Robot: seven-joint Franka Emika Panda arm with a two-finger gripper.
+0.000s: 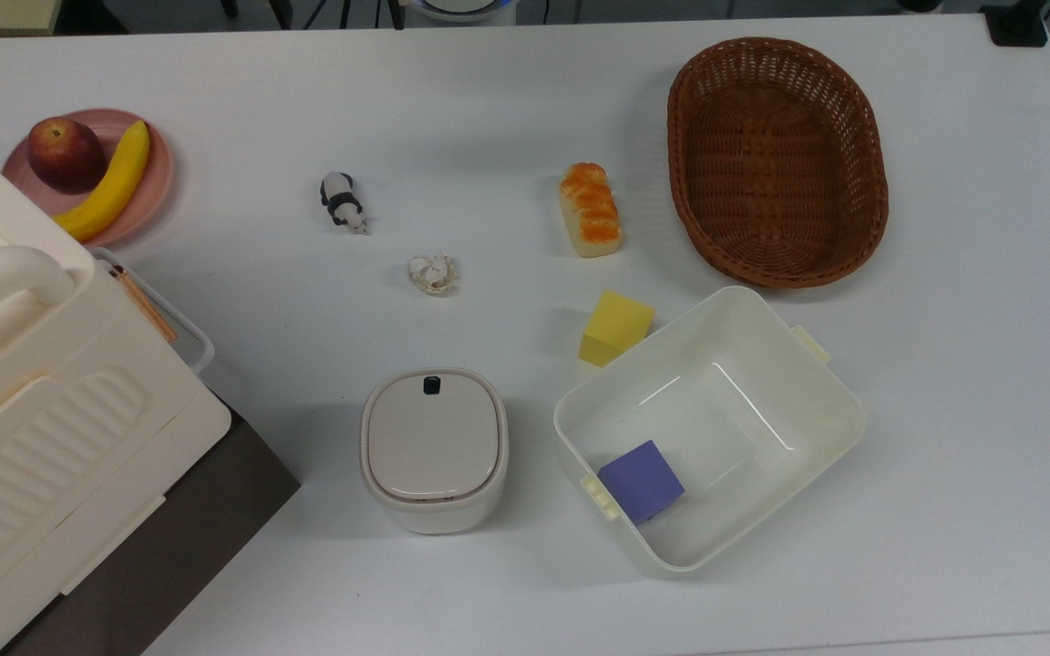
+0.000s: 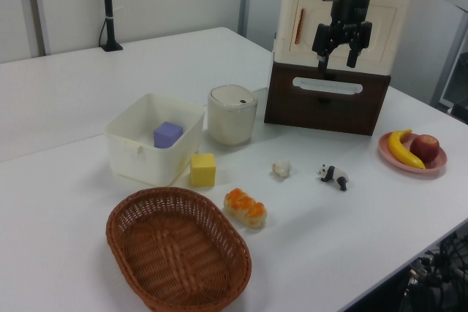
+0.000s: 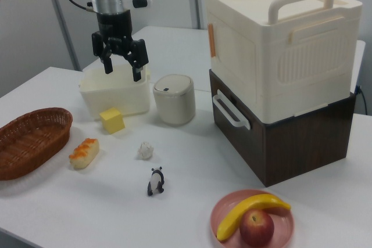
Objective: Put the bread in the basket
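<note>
The bread [image 1: 590, 210] is a small loaf with a glossy orange top, lying flat on the white table just off the top view's left of the basket [image 1: 777, 159], apart from it. The basket is a large oval brown wicker one with nothing in it. In the left view the bread [image 2: 246, 208] lies by the rim of the basket [image 2: 178, 253]. My gripper [image 2: 338, 56] hangs open and holds nothing, high over the table in front of the cream box, far from the bread. In the right view the gripper [image 3: 122, 69] hovers above the white tub, with the bread [image 3: 84, 153] and basket [image 3: 32, 140] lower left.
A white tub [image 1: 789, 364] holds a purple cube [image 1: 641, 480], and a yellow cube [image 1: 616, 326] sits against its corner. A lidded cream container [image 1: 434, 446], a crumpled paper [image 1: 432, 271], a panda figure [image 1: 343, 202], a pink plate [image 1: 159, 178] with fruit and a tall cream box [image 1: 33, 437] also stand here.
</note>
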